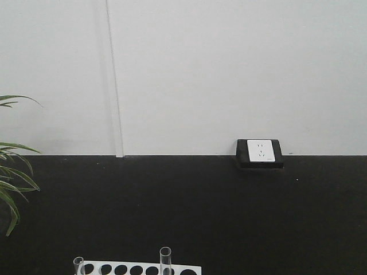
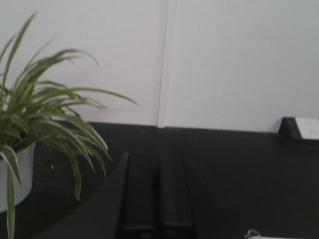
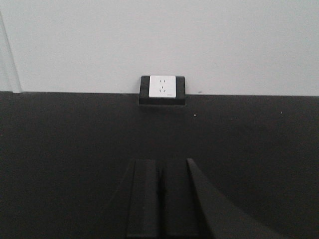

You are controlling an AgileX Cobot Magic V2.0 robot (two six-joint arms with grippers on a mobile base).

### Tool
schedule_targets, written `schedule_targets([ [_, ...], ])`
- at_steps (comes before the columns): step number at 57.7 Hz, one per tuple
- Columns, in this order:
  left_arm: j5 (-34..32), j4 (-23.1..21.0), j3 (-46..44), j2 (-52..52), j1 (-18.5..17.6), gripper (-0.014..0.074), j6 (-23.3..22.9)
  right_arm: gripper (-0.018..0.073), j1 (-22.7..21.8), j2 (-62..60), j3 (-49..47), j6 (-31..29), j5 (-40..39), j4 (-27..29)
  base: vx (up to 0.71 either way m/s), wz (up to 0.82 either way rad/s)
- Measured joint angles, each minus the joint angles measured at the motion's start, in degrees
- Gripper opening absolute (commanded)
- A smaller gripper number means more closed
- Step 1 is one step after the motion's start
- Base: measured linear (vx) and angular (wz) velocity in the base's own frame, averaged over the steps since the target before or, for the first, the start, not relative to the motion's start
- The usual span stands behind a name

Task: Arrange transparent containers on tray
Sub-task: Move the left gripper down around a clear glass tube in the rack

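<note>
Two clear glass test tubes stand upright in a white rack (image 1: pixel 137 268) at the bottom edge of the front view, one at the left end (image 1: pixel 78 265) and a taller one near the middle (image 1: pixel 166 259). The rack is the tray. My left gripper (image 2: pixel 159 160) is shut, its dark pads pressed together with nothing between them, held up facing the wall. A bit of a glass rim (image 2: pixel 253 234) shows at that view's bottom right. My right gripper (image 3: pixel 160 162) is also shut and empty, pointing at the table in front of a socket.
A potted spider plant (image 2: pixel 35 114) in a white pot stands at the left; its leaves (image 1: pixel 11 183) reach into the front view. A white wall socket in a black frame (image 1: pixel 260 152) sits on the table against the wall, seen also as socket (image 3: pixel 162 85). The tabletop is black.
</note>
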Motion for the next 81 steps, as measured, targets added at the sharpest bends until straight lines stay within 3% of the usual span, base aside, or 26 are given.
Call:
schedule_targets([
  [12, 0.52, -0.16, 0.00, 8.18, 0.00, 0.0099, -0.04, 0.0041, 0.00, 4.01, 0.00, 0.00, 0.05, 0.00, 0.00, 0.00],
  [27, 0.57, -0.16, 0.00, 16.55, 0.00, 0.0323, -0.04, 0.0145, 0.00, 5.02, 0.00, 0.00, -0.02, 0.00, 0.00, 0.00],
  [35, 0.53, -0.11, 0.00, 20.62, 0.00, 0.0400, -0.04, 0.0235, 0.00, 5.02, 0.00, 0.00, -0.02, 0.00, 0.00, 0.00],
  [49, -0.50, -0.20, 0.00, 27.09, 0.00, 0.0408, -0.06, 0.0388, 0.00, 5.02, 0.00, 0.00, 1.58, 0.00, 0.00, 0.00],
  [61, -7.00, -0.20, 0.00, 31.22, -0.36, 0.0407, 1.70, 0.0420, 0.00, 5.02, 0.00, 0.00, 2.57, 0.00, 0.00, 0.00],
  [71, -13.69, -0.07, 0.00, 31.68, -4.82, 0.0407, 5.48, 0.0420, 0.00, 5.89, 0.00, 0.00, 2.76, 0.00, 0.00, 0.00],
  [81, -16.45, 0.07, 0.76, 33.27, -10.12, 0.0407, 6.27, 0.0420, 0.00, 7.52, 0.00, 0.00, 2.76, 0.00, 0.00, 0.00],
])
